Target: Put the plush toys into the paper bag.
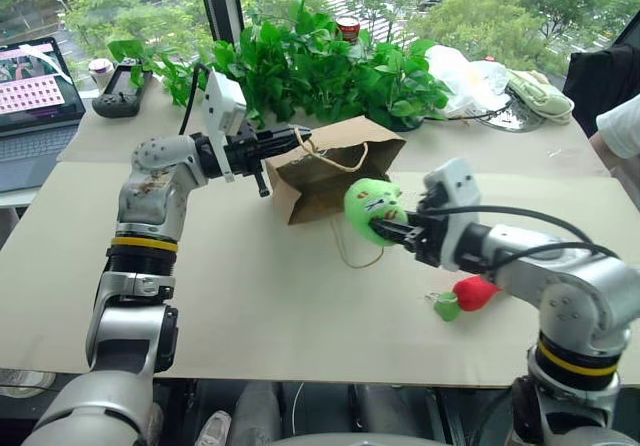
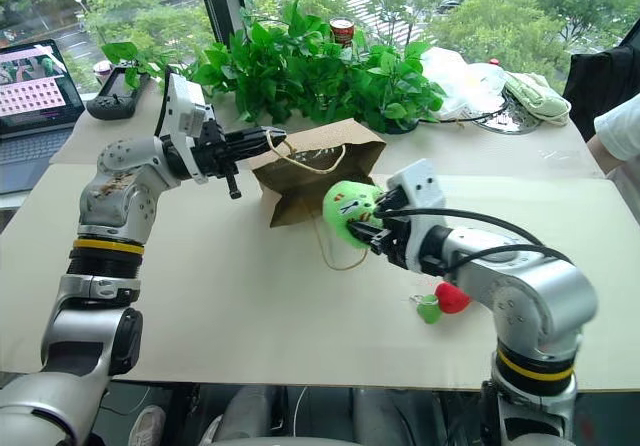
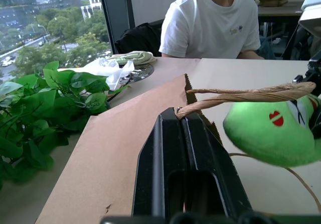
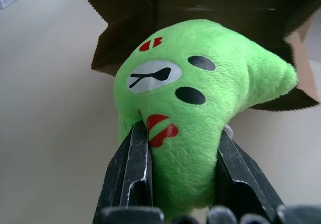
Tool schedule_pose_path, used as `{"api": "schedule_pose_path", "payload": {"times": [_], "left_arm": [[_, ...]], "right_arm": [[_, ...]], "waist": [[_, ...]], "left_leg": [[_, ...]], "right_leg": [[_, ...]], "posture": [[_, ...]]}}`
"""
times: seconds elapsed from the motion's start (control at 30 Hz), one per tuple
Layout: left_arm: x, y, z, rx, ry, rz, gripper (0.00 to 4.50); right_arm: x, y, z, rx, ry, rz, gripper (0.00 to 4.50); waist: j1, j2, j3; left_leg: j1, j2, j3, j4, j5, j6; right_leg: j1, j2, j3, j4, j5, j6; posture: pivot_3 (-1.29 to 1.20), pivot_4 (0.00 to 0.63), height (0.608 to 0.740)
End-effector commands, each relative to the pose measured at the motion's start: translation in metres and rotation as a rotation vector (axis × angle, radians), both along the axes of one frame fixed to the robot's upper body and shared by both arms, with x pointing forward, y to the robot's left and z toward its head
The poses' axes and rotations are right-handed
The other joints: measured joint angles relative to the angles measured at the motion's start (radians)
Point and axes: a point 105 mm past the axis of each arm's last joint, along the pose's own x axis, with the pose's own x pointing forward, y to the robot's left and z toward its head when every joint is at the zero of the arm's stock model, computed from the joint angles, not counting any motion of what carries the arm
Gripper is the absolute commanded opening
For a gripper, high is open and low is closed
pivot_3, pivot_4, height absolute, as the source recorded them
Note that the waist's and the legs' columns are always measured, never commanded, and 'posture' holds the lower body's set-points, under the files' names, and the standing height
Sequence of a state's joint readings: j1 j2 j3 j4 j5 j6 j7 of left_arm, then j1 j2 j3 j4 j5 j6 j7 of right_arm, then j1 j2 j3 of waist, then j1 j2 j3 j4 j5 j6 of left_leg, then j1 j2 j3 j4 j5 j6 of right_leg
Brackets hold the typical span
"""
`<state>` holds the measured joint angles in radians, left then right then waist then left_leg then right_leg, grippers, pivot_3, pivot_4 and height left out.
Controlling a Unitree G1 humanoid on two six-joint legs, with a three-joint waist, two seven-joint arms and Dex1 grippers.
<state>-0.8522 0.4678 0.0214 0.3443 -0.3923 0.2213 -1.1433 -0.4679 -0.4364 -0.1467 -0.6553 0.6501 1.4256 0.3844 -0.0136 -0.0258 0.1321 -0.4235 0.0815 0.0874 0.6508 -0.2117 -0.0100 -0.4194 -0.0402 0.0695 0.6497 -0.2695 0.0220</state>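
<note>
- Paper bag (image 1: 325, 171) lies on the bench (image 1: 250, 296); its inside is dark.
- Left gripper (image 3: 186, 121) is clamped on a cord handle (image 3: 241, 94) at the bag's mouth.
- Right gripper (image 4: 183, 148) grips the green plush (image 4: 195, 98), raised just before the mouth.
- Red chili plush (image 1: 470, 294) lies on open bench, partly behind the right arm.

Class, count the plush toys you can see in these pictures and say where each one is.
2. The lime-green plush toy is held in the right gripper at the paper bag's mouth; the red chili toy lies on the table.
</note>
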Motion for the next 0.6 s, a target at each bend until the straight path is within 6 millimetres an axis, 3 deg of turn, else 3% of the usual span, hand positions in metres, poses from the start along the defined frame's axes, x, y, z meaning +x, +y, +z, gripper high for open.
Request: {"api": "schedule_pose_path", "payload": {"times": [0.03, 0.3, 0.43, 0.47, 0.6], "left_arm": [[-0.002, 0.000, 0.016, -0.017, -0.051, -0.007, 0.00], [-0.004, -0.001, 0.014, -0.012, -0.051, -0.012, 0.00], [-0.004, -0.001, 0.013, -0.014, -0.049, -0.014, 0.00], [-0.004, -0.001, 0.013, -0.015, -0.048, -0.014, 0.00], [-0.004, -0.001, 0.013, -0.016, -0.047, -0.012, 0.00]], "right_arm": [[0.015, 0.015, 0.007, 0.004, -0.046, -0.010, 1.37], [0.057, 0.031, 0.028, 0.022, -0.099, -0.108, 1.37], [0.075, 0.029, 0.027, -0.004, -0.103, -0.192, 1.37], [0.077, 0.028, 0.027, -0.005, -0.104, -0.205, 1.92], [0.083, 0.027, 0.035, 0.039, -0.119, -0.243, 2.99]], "waist": [[0.000, 0.000, 0.000], [0.000, 0.000, 0.000], [-0.001, 0.000, 0.000], [0.000, 0.000, 0.000], [0.000, 0.000, 0.000]], "left_leg": [[0.000, 0.000, 0.000, 0.000, 0.000, 0.000], [0.000, 0.000, 0.000, 0.000, 0.000, 0.000], [-0.001, 0.000, 0.000, -0.001, 0.000, 0.000], [-0.001, 0.000, 0.000, -0.001, 0.000, 0.000], [-0.002, 0.000, 0.000, -0.001, 0.000, 0.000]], "right_leg": [[0.000, 0.000, 0.000, 0.000, 0.000, 0.000], [-0.001, 0.000, 0.000, 0.001, 0.000, 0.000], [-0.001, 0.000, 0.000, 0.000, 0.000, 0.000], [-0.001, 0.000, 0.000, 0.000, 0.000, 0.000], [-0.001, 0.000, 0.000, 0.000, 0.000, 0.000]], "posture": [[0.00, 0.150, 0.713], [0.00, 0.150, 0.713], [0.00, 0.150, 0.713], [0.00, 0.150, 0.713], [0.00, 0.150, 0.713]]}}
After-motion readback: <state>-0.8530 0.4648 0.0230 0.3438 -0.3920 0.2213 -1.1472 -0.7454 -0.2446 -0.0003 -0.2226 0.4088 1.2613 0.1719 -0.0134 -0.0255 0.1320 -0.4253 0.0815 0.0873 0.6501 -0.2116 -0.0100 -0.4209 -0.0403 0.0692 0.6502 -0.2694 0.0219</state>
